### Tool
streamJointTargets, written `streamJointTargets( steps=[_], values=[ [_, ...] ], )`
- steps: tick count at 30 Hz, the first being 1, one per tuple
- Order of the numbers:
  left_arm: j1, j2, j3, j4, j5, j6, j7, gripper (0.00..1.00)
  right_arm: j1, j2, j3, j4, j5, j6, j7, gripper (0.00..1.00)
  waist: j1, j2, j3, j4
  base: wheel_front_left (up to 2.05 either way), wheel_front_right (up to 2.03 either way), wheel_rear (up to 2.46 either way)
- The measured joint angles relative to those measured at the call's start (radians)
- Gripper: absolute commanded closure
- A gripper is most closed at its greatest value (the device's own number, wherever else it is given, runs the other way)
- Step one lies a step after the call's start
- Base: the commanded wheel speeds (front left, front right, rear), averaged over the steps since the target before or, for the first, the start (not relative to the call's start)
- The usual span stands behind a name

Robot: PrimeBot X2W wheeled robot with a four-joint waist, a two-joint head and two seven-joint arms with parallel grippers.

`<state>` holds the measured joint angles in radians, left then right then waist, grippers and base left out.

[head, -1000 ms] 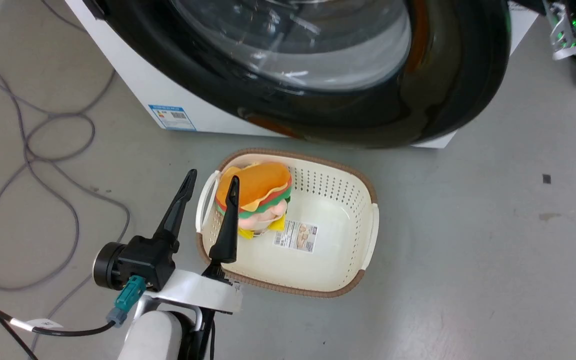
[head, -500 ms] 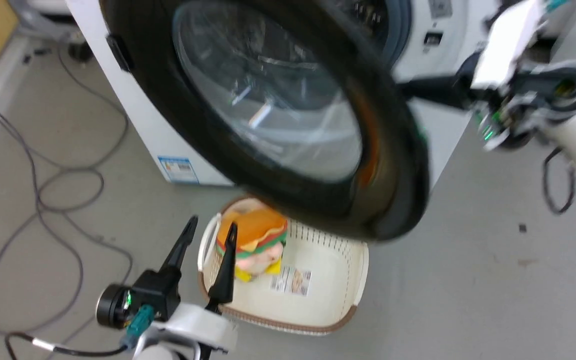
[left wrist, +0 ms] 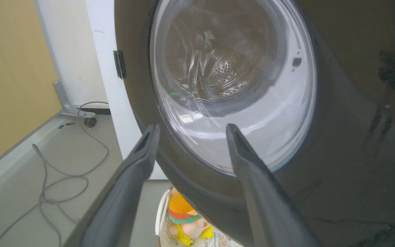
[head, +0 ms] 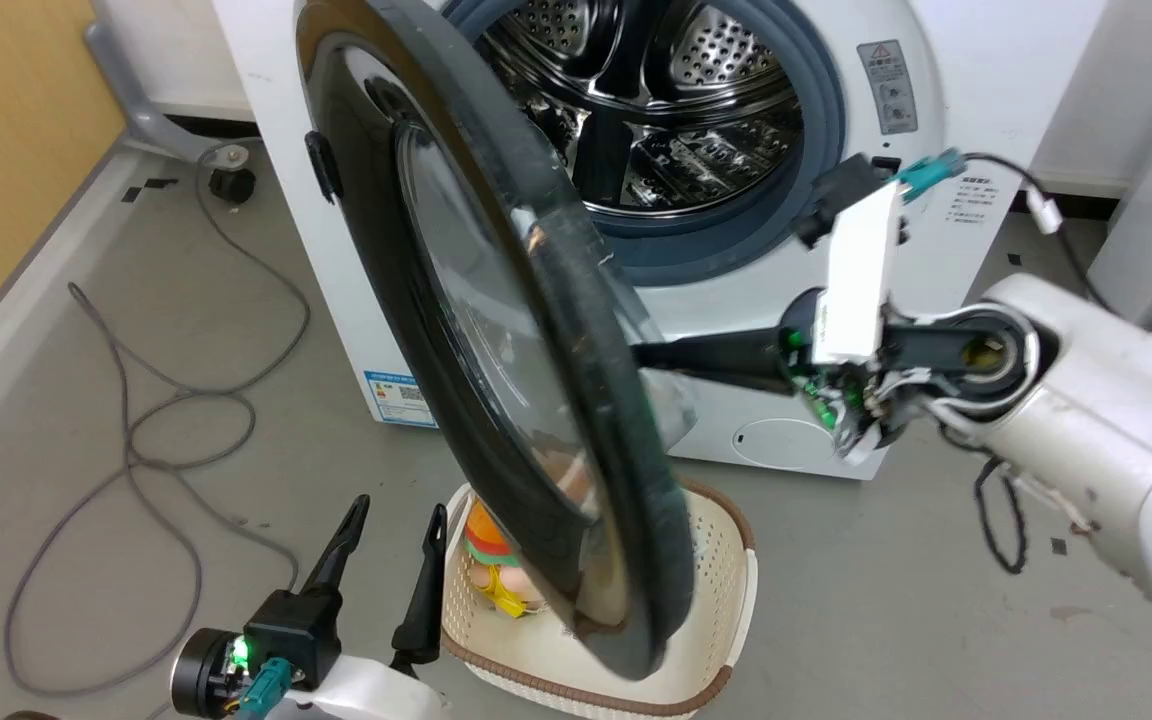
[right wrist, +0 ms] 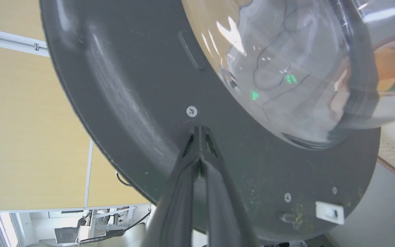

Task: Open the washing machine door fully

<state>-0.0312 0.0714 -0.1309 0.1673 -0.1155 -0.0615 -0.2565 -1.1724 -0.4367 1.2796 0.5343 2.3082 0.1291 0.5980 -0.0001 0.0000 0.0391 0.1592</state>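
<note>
The washing machine door (head: 496, 330), a big glossy black disc with a clear glass bowl, stands swung out from the white washing machine (head: 936, 230), nearly edge-on to the head view. The steel drum (head: 656, 90) shows behind it. My right gripper (head: 641, 353) reaches in from the right, shut and empty. In the right wrist view its tips (right wrist: 200, 129) press on the door's matt inner face (right wrist: 132, 85), beside the glass bowl (right wrist: 303, 68). My left gripper (head: 391, 515) is open at the lower left, short of the door's outer face (left wrist: 338, 120), fingers spread (left wrist: 191, 127).
A cream basket (head: 726, 560) holding a plush burger (head: 486, 540) sits on the floor under the door's lower edge. Grey cables (head: 166, 430) loop over the floor at the left. A yellow wall (head: 6, 150) runs along the far left.
The head camera has tilted up, so the whole picture shifted. The door has swung further out from the machine, with the shut right gripper against its inner face. The left gripper stays open.
</note>
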Motion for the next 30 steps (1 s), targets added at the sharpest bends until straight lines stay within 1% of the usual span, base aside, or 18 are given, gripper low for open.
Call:
streamJointTargets(
  steps=[5, 9, 10, 11, 14, 16, 18, 21, 24, 25, 26, 28, 30],
  values=[
    [0.0, 0.0, 0.008, 0.0, 0.0, 0.0, 0.0, 0.0, 0.011, 0.005, -0.004, -0.079, -0.019, 0.0, -0.057, 1.0, 0.0, 0.0, 0.012, 0.004, 0.0, 0.0, 0.0],
    [0.0, -0.001, 0.01, -0.001, 0.0, 0.002, 0.0, 0.0, 0.063, 0.0, -0.056, -0.145, -0.035, 0.0, -0.163, 1.0, 0.0001, 0.0, 0.015, -0.001, 0.0, 0.0, 0.0],
    [0.0, -0.001, 0.011, -0.001, 0.0, 0.006, 0.0, 0.0, 0.082, -0.005, -0.074, -0.162, -0.058, 0.0, -0.206, 1.0, 0.0, 0.0, 0.015, -0.004, 0.0, 0.0, 0.0],
    [0.0, -0.001, 0.011, -0.001, -0.001, 0.007, 0.0, 0.0, 0.102, -0.013, -0.098, -0.177, -0.1, 0.0, -0.269, 0.86, 0.0, 0.0, 0.014, -0.007, 0.0, 0.0, 0.0],
    [0.0, -0.003, 0.013, -0.002, -0.002, 0.009, 0.0, 0.0, 0.188, -0.049, -0.183, -0.245, -0.219, 0.0, -0.451, 0.0, 0.0, 0.0, 0.013, -0.021, 0.0, 0.0, 0.0],
    [0.002, -0.004, 0.019, -0.002, -0.004, 0.012, 0.0, 0.0, 0.276, -0.07, -0.233, -0.286, -0.271, 0.0, -0.561, 0.0, 0.0001, 0.0, 0.011, -0.033, 0.0, 0.0, 0.0],
    [0.007, -0.004, 0.027, -0.002, -0.009, 0.016, 0.0, 0.0, 0.378, -0.087, -0.286, -0.329, -0.297, 0.0, -0.67, 0.0, 0.0, 0.0, 0.01, -0.049, 0.0, 0.0, 0.0],
    [0.014, -0.004, 0.039, 0.0, -0.009, 0.018, 0.0, 0.0, 0.512, -0.127, -0.327, -0.356, -0.36, 0.0, -0.806, 0.0, 0.0, 0.0, 0.009, -0.072, 0.0, 0.0, 0.0],
    [0.016, -0.004, 0.049, 0.002, -0.01, 0.019, 0.0, 0.0, 0.64, -0.154, -0.392, -0.341, -0.419, 0.0, -0.852, 0.0, 0.0, 0.0, 0.005, -0.093, 0.0, 0.0, 0.0],
    [0.016, -0.004, 0.053, 0.003, -0.011, 0.02, 0.0, 0.0, 0.679, -0.155, -0.426, -0.317, -0.456, 0.001, -0.855, 0.0, 0.0, 0.0, 0.004, -0.1, 0.0, 0.0, 0.0],
    [0.017, -0.004, 0.057, 0.003, -0.011, 0.023, 0.0, 0.0, 0.719, -0.147, -0.488, -0.278, -0.504, 0.0, -0.855, 0.0, 0.0, 0.0, 0.003, -0.107, 0.0, 0.0, 0.0],
    [0.02, -0.001, 0.069, 0.006, -0.011, 0.024, 0.0, 0.0, 0.789, -0.123, -0.624, -0.203, -0.635, 0.0, -0.855, 0.0, 0.0, 0.0, 0.0, -0.119, 0.0, 0.0, 0.0],
    [0.022, -0.002, 0.077, 0.009, -0.012, 0.024, 0.0, 0.0, 0.855, -0.083, -0.751, -0.154, -0.823, 0.0, -0.856, 0.0, 0.0, 0.0, -0.005, -0.126, 0.0, 0.0, 0.0]
  ],
)
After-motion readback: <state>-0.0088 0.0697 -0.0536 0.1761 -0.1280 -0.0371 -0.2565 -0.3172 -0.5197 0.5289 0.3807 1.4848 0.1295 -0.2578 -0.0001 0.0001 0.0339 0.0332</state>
